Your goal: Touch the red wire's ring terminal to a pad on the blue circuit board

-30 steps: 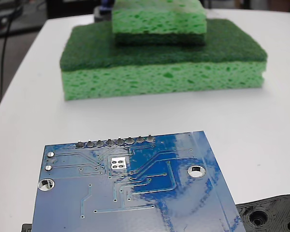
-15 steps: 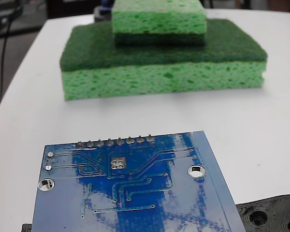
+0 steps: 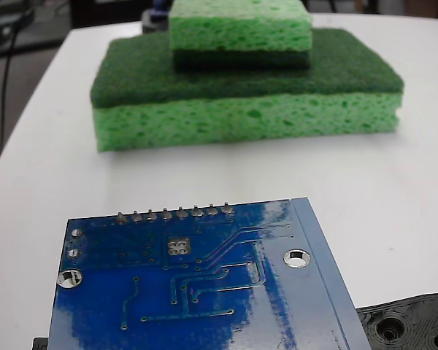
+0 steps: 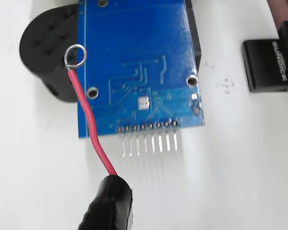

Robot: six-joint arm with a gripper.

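Two stacked green sponges (image 3: 244,80) sit on a white table (image 3: 394,211), well behind the blue circuit board (image 3: 197,292). The board lies flat on the table in the fixed view, partly over a black plastic part with round holes (image 3: 409,324). In the wrist view, a small black block (image 4: 266,64) lies to the right of the board.

The red wire (image 4: 89,122) rises from a black-wrapped tip (image 4: 108,203) below the board's pin edge and crosses its left edge. The ring terminal (image 4: 75,55) appears at the board's left edge, over the black part. The pad (image 4: 143,102) is to the right of the ring, near the pin row.

The gripper's fingers are not visible, so whether they are clamped cannot be told.

The wire looks light and springy; it would likely bend if pressed hard, so contact should be gentle, with the hold kept at the wrapped base.
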